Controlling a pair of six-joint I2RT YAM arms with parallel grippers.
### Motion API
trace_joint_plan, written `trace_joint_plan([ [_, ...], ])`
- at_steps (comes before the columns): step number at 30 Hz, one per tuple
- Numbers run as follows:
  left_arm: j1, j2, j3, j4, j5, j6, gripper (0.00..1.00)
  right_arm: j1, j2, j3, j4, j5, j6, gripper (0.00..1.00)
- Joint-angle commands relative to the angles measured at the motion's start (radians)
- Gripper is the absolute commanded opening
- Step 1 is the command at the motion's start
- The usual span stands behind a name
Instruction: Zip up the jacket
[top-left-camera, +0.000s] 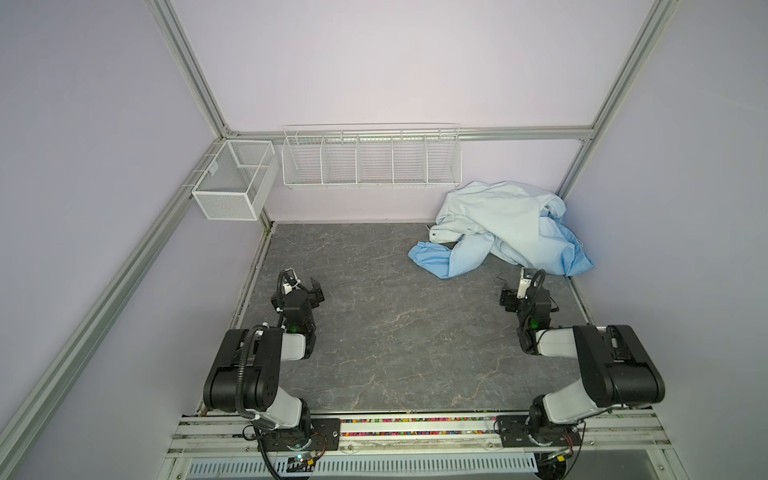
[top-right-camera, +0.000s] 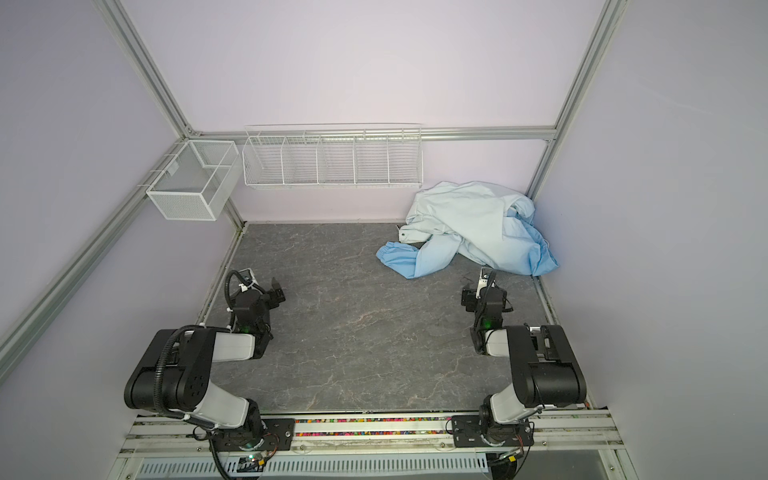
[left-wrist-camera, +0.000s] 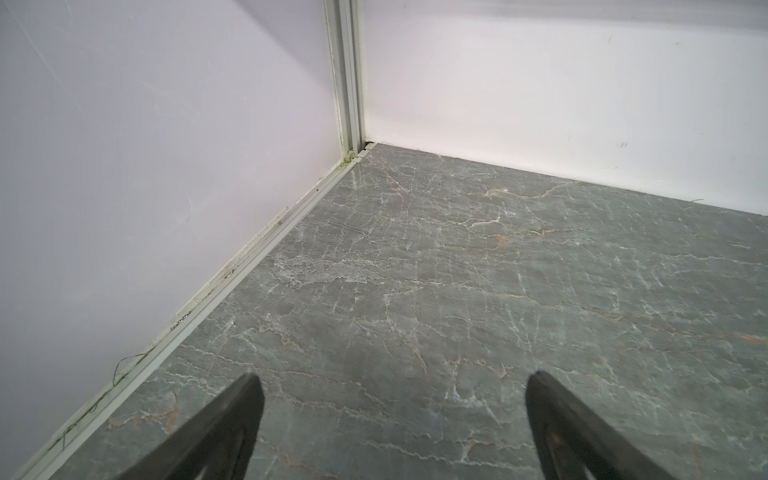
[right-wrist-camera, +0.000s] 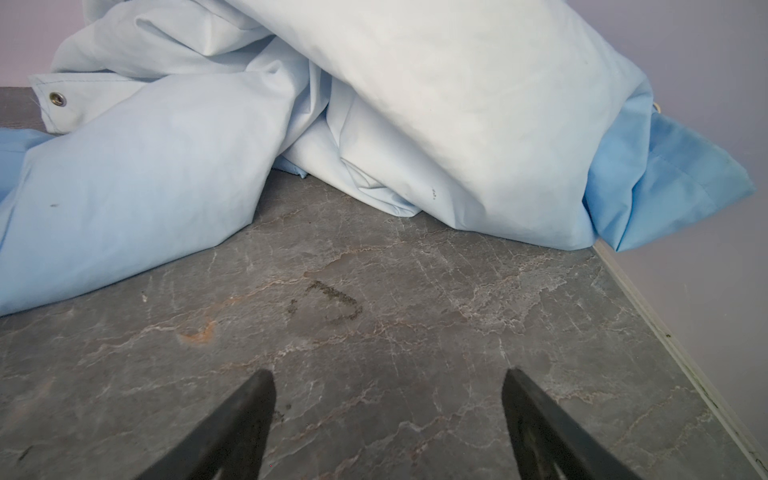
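Black right gripper (right-wrist-camera: 388, 374) stands spread and empty, just short of the crumpled light-blue fabric jacket (right-wrist-camera: 415, 104), heaped at upper right in both top views. Left gripper (left-wrist-camera: 392, 376), also spread, faces grey marbled tabletop (left-wrist-camera: 457, 270) between lilac walls (left-wrist-camera: 145, 145).

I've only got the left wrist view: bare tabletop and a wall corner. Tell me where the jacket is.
Observer: The jacket lies crumpled in the far right corner of the table, as both top views show.
Operator: Tell me which gripper is nearer to it.
Observer: The right gripper. Its wrist view shows the jacket just ahead of its open jaws, with bare table between.
Operator: Name a part that sticks out of the heap.
Observer: A sleeve ending in a gathered cuff reaches toward the table's middle.
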Motion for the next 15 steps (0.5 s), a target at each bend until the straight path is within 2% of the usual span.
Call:
trace_joint_plan([
  [1,-0.001,0.009,0.012,0.017,0.007,0.017,0.99,0.0,-0.012,-0.004,0.03,0.001,0.0,0.88],
  [4,0.0,-0.005,0.013,0.007,-0.024,0.004,0.99,-0.003,-0.026,-0.007,0.026,0.048,0.022,0.88],
  [7,0.0,-0.047,-0.02,0.016,-0.061,-0.024,0.99,-0.021,-0.072,-0.024,0.025,0.003,0.026,0.88],
  [8,-0.002,-0.052,-0.051,0.085,-0.053,-0.011,0.99,-0.023,-0.107,-0.011,-0.039,0.045,0.033,0.89],
  [10,-0.001,-0.126,-0.076,0.066,-0.091,-0.022,0.99,-0.053,-0.2,0.088,-0.338,0.112,0.122,0.89],
  [13,0.0,-0.336,0.002,-0.309,-0.177,-0.078,0.99,-0.112,-0.281,0.184,-0.602,0.095,0.22,0.89],
  [15,0.0,-0.444,0.072,-0.543,-0.143,-0.089,0.99,-0.116,-0.33,0.232,-0.718,0.079,0.234,0.89],
])
